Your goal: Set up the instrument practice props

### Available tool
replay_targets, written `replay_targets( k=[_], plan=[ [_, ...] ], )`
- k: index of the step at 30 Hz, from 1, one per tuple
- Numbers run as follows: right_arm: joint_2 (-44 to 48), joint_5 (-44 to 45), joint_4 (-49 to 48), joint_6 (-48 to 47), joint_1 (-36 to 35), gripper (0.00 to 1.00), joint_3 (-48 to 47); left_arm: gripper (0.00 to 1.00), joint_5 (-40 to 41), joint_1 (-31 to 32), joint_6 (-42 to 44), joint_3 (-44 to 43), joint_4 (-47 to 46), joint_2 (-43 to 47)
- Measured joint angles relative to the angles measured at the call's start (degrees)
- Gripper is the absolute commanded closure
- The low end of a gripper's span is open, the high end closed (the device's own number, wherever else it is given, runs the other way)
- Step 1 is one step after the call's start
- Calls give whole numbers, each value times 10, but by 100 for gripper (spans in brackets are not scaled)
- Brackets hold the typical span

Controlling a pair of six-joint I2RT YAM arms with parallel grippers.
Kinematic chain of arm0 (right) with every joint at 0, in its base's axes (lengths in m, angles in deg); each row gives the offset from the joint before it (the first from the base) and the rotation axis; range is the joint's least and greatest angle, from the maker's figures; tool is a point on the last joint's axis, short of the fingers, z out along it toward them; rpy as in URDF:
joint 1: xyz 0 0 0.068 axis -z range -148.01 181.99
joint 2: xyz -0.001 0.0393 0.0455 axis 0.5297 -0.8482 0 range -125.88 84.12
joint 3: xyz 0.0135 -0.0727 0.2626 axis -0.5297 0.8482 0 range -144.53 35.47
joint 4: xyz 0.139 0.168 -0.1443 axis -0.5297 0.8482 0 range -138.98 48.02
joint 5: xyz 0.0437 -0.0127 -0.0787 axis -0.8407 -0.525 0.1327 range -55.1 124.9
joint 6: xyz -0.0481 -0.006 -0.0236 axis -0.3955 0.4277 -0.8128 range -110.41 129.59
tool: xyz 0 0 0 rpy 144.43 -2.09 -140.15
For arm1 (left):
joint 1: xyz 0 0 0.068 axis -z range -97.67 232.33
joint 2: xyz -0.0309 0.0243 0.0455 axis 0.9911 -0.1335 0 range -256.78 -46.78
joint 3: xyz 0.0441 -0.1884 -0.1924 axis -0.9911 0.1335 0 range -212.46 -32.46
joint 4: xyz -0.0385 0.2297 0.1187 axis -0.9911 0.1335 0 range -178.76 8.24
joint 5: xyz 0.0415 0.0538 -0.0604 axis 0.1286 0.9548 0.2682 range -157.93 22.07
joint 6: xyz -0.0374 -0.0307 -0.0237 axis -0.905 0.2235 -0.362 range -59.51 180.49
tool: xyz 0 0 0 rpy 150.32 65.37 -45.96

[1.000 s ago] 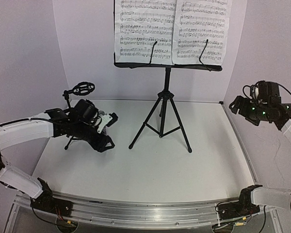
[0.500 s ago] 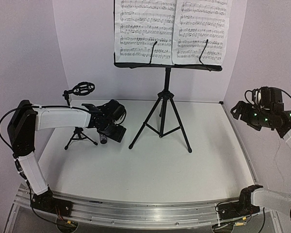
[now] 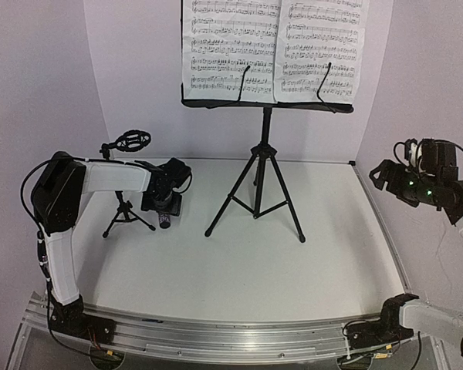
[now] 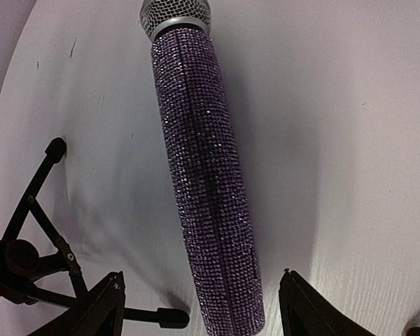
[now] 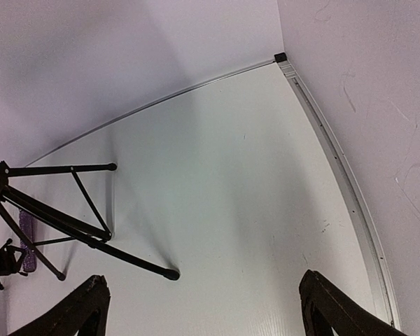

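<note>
Microphone [image 4: 206, 189] lies on the table [image 4: 336, 140] beside the mic stand [image 4: 17, 262].

The music stand [image 3: 261, 173] is standing at the centre rear of the table [image 3: 293, 270], its desk carrying two music sheets [image 3: 230, 50] side by side. The mic stand [image 3: 125, 208] is standing to its left; the microphone [image 4: 206, 189] is lying on the table between them, just beside the mic stand's feet.

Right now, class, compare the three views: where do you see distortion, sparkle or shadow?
Top view: the lens bows the table edges. Left wrist: the microphone sparkles, sharp, with a soft shadow beside it. Right wrist: the music stand legs cast faint, blurred shadows.
</note>
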Motion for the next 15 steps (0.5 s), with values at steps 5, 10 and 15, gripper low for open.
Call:
replay_targets(
  k=[5, 10, 15],
  plan=[
    [6, -8, 0, -3, 0, 9, 0, 31, 8, -16, 8, 0, -26, -9],
    [6, -11, 0, -6, 0, 10, 0, 37, -4, -25, 10, 1, -47, -30],
    [6, -14, 0, -11, 0, 10, -2, 43, -37, -27, 3, 16, -52, -38]
  ],
)
